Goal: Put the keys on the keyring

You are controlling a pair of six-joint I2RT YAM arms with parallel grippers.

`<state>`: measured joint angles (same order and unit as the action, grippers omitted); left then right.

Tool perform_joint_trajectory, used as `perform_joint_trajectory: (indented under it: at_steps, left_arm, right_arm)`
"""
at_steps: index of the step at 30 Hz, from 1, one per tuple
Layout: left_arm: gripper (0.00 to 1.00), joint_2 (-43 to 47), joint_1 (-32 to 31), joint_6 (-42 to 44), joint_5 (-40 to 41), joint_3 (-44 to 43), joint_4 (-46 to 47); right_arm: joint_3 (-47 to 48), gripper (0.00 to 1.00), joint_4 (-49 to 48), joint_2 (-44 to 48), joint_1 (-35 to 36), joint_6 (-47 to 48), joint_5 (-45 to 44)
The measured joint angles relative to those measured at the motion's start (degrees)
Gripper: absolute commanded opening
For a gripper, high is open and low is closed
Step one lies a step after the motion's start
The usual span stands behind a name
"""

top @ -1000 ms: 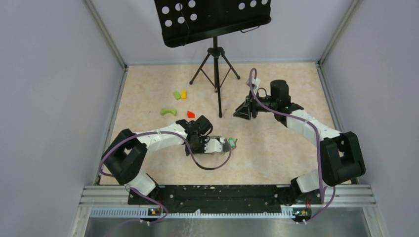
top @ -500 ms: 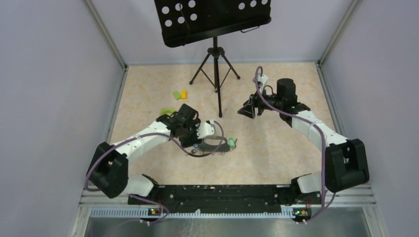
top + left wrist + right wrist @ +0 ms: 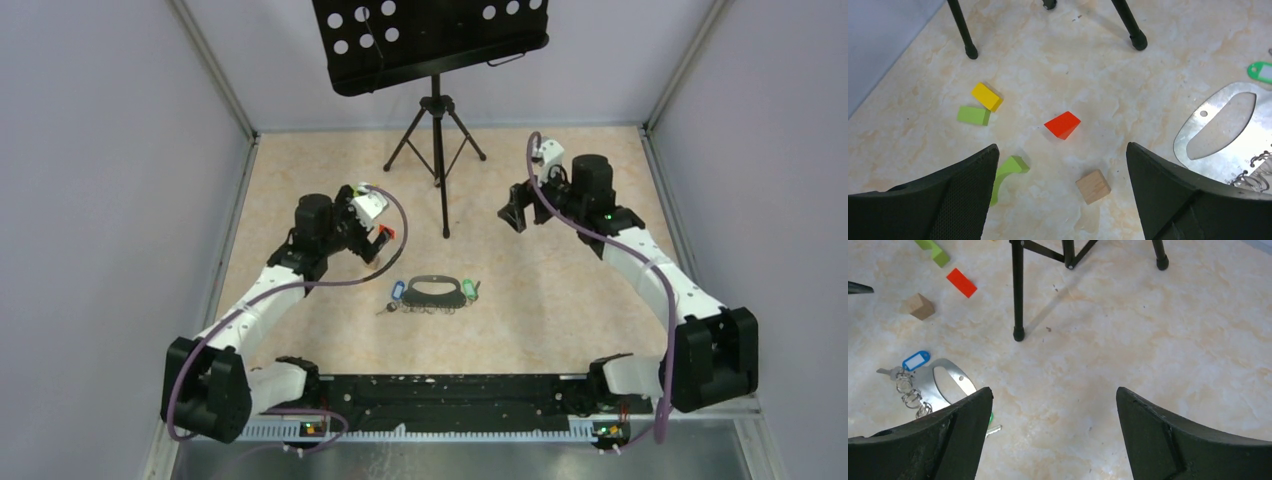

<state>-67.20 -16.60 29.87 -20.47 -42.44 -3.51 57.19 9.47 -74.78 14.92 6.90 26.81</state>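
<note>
I'm watching both sets of fingers hanging spread wide: left gripper (image 3: 1060, 147) over the red block (image 3: 1063, 125), right gripper (image 3: 1053, 390) near the stand (image 3: 1018, 290). The keyring (image 3: 1263, 142) is lying on the table (image 3: 560, 300) between the arms, with the blue-tagged key (image 3: 916, 360) and green-tagged key (image 3: 1262, 71) at its ends.

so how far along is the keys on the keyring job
Looks near done: the keyring lies flat on the table, the blue-tagged key at one end, the green-tagged key at the other. Nothing is in hand: left gripper and right gripper are open and empty. Left: confirming both keys are actually threaded, which I cannot tell.
</note>
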Motion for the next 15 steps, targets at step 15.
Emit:
perform_joint_trajectory:
  at_steps: [15]
  left_arm:
    - [0.99, 6.5, 8.1, -18.1, -3.1, 5.9, 17.3]
  right_arm:
    - [-10.1, 0.93, -5.2, 14.8, -0.1, -3.6, -8.0]
